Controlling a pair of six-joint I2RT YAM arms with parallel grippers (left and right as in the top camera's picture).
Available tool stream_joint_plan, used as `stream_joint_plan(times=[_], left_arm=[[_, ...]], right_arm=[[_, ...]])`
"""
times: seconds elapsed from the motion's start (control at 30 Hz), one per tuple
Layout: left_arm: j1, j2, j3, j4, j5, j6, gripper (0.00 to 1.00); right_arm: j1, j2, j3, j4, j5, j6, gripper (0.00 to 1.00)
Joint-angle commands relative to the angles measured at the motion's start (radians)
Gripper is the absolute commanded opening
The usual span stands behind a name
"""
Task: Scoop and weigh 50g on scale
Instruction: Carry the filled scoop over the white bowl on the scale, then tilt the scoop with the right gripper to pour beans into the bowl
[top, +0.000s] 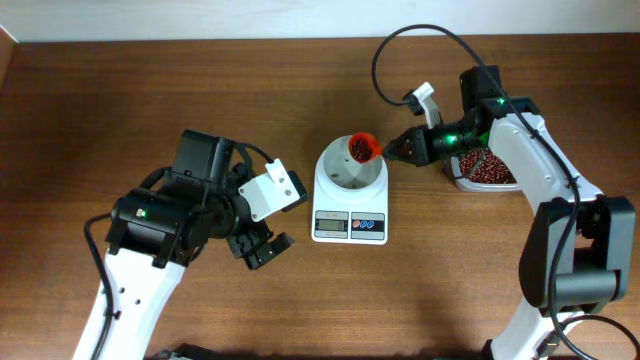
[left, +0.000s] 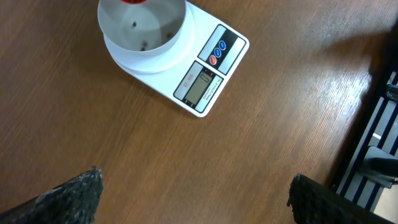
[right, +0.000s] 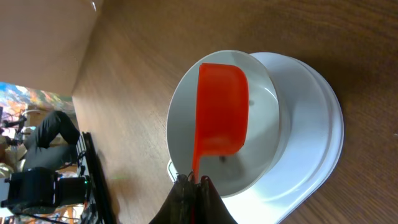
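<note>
The right gripper (right: 194, 194) is pinched tight on the thin handle of one orange-red plastic scoop (right: 221, 109), a smooth, rounded cup that looks slightly see-through at the edges. The scoop juts straight out from the fingertips and hangs over the round white bowl (right: 267, 124), which sits on the scale (top: 350, 205). From above, the cup shows a small heap of dark red beans (top: 358, 150). A few loose ones lie as dark specks on the bowl's glossy floor.

The scale is a single small white block with rounded corners. Its grey display (left: 200, 84) and three buttons, two blue and one red, are at the end turned toward the near table edge. The digits are too small to read.

Behind the right gripper, under its wrist, stands one clear tub (top: 490, 172) of red beans, half covered by the white arm. A black cable (top: 400, 40) loops above that arm.

The left gripper (top: 260, 246) is spread wide and holds nothing. Its two fingers (left: 71, 196) have rough, dark pads. The scale lies ahead of it, well apart, across brown wood-grain table (left: 261, 143).
</note>
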Motion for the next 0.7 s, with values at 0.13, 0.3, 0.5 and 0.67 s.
stream_joint_plan(times=[0.13, 0.3, 0.5, 0.67], left_arm=[[0.004, 0.001, 0.015, -0.001, 0.014, 0.009, 0.99], [0.004, 0.001, 0.015, -0.001, 0.014, 0.009, 0.99], [0.004, 0.001, 0.015, -0.001, 0.014, 0.009, 0.99], [0.004, 0.001, 0.015, -0.001, 0.014, 0.008, 0.99]], right_arm=[[0.009, -0.001, 0.003, -0.055, -0.109, -0.185, 0.04], [0.005, -0.004, 0.003, -0.014, -0.018, -0.072, 0.04], [0.008, -0.01, 0.003, -0.019, 0.012, -0.046, 0.04], [0.019, -0.012, 0.004, -0.037, 0.026, -0.086, 0.04]])
